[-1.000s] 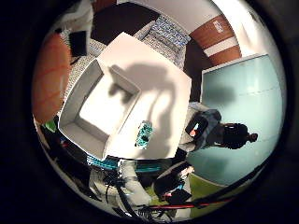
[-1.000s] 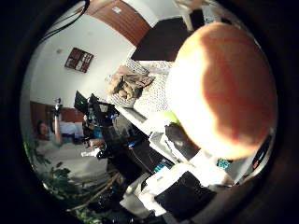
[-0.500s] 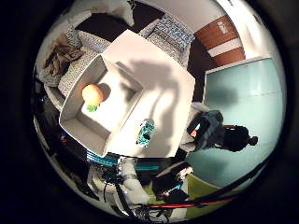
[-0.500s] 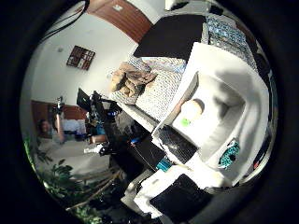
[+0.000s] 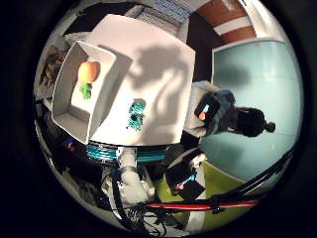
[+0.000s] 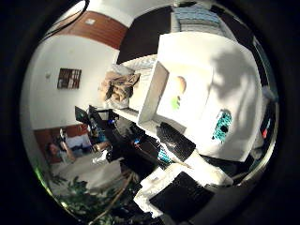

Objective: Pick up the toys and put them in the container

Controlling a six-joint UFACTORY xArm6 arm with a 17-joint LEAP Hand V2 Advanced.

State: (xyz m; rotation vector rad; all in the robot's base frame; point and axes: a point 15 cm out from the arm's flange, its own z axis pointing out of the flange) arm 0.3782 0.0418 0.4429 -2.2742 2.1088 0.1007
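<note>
My palm looks down from well above the white table (image 5: 163, 64), and I cannot tell how my hand is set.

My hand holds nothing. Below me, the white container (image 5: 81, 91) sits on the table at one side. Inside it lies an orange toy (image 5: 87, 72) with a green leafy top, near one end. A teal toy (image 5: 135, 115) with a dark hole in it lies on the bare tabletop just beside the container's outer wall, apart from it.
</note>
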